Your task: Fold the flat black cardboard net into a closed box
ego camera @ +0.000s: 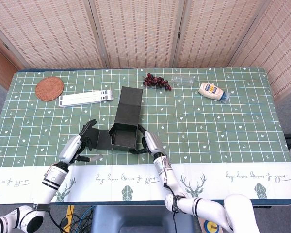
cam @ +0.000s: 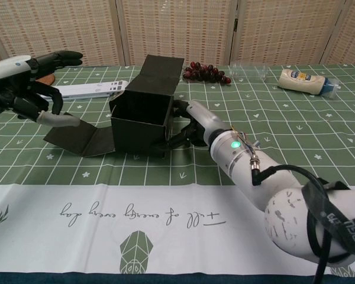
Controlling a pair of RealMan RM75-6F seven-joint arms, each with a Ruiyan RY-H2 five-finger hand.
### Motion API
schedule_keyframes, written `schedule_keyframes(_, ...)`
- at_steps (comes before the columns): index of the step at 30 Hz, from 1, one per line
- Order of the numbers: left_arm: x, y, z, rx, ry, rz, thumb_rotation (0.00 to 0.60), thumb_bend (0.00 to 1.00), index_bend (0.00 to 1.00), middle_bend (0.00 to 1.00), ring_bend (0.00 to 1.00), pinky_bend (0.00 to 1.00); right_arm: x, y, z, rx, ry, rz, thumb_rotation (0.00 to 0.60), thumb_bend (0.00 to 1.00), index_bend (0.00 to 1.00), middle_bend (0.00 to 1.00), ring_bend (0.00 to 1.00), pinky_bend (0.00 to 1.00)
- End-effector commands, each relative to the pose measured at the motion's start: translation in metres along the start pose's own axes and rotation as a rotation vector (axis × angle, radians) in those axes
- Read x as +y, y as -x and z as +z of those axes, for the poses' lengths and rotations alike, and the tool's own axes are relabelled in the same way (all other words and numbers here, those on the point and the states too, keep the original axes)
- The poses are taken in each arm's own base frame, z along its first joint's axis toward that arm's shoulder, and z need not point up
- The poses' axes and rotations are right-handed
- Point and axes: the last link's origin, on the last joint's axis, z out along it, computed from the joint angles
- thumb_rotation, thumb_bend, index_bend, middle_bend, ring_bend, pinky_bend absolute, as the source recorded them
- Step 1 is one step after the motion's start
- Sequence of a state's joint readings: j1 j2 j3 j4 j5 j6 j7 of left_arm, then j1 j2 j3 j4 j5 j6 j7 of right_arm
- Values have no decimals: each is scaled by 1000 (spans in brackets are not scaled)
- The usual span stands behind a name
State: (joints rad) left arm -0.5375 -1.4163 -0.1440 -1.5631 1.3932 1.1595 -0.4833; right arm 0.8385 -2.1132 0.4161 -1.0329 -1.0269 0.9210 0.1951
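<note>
Black cardboard is sitting near the front middle of the green-checked counter [ego camera: 223, 121], partly folded: the box [ego camera: 124, 137] is standing with its walls up, its lid panel [ego camera: 128, 108] raised behind it and one side flap [cam: 80, 138] lying flat to the left. Starting at the left, the left hand [ego camera: 80, 147] is hovering just beside that flap, its fingers [cam: 60, 57] spread and gripping nothing, probably poised to lift the flap up. Moving right, the right hand [ego camera: 149, 143] is gripping the box by its right side and moving it back. Closing is not yet done.
</note>
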Motion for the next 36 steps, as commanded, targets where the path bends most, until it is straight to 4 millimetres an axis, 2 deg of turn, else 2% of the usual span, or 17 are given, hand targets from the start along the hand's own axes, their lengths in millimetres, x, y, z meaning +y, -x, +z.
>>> schedule_keyframes(1,-4,-10,-2,98,20,46,600,168,7,0,616,905,2,-10,-5,7,13,101,600,482,374,450,821,1000)
schedule_keyframes(7,-22,-17,-11,219,17,157,600,168,2,0,616,905,5,-36,-21,-25,12,335,600,482,378,454,821,1000)
schedule_keyframes(13,-46,-22,-17,295,-58,145,600,168,0,0,616,905,9,-63,-34,-28,10,528,600,482,382,463,821,1000)
schedule_keyframes(20,-65,-14,-11,316,-146,134,600,168,0,0,615,904,0,-71,-50,-71,-38,659,600,482,383,463,821,1000)
schedule_keyframes(21,-65,-11,-10,316,-146,121,600,168,0,0,674,904,-1,-71,-52,-77,-45,670,600,482,383,463,821,1000)
schedule_keyframes(23,-61,-4,-6,316,-134,96,600,168,0,0,721,904,-2,-68,-55,-89,-62,680,600,482,386,466,821,1000)
schedule_keyframes(26,-53,6,0,315,-99,71,600,168,0,0,672,904,-2,-63,-56,-99,-76,682,600,482,390,470,821,1000)
schedule_keyframes(30,-40,18,9,327,-57,5,600,168,0,0,667,904,-1,-53,-56,-114,-86,671,600,482,391,470,821,1000)
schedule_keyframes(36,-22,28,16,343,-16,-108,600,168,0,0,746,904,-1,-42,-58,-132,-103,632,600,482,391,470,821,1000)
